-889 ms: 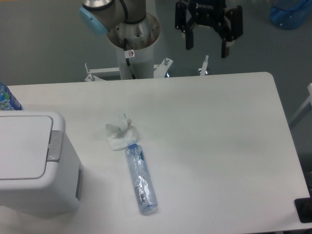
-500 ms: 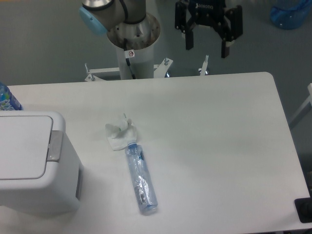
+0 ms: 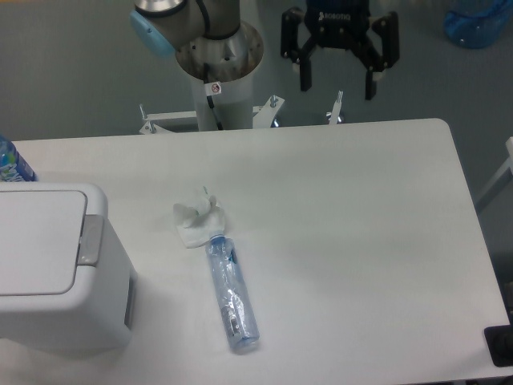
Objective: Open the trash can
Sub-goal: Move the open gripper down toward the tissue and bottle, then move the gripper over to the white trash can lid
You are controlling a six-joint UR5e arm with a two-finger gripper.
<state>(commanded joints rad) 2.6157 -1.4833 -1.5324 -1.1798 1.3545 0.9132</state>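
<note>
At the near left corner of the white surface (image 3: 345,208) sits the trash can (image 3: 56,269), a white boxy bin with rounded corners, its flat lid (image 3: 36,241) lying closed and the grey button strip (image 3: 90,239) running along the lid's right edge. Far from it, beyond the back edge of the surface and up near the top of the view, the black gripper (image 3: 338,80) hangs in the air with its two fingers spread wide apart and nothing between them. Just to its left stands the arm's pale column with a light blue cap (image 3: 152,34) on one joint. Around the middle of the surface lies a crumpled white tissue (image 3: 196,220), and touching its lower edge is a clear plastic bottle (image 3: 231,295) on its side, its length running toward the front. A bit of another blue-labelled bottle (image 3: 12,164) peeks in at the left edge, behind the bin.
</note>
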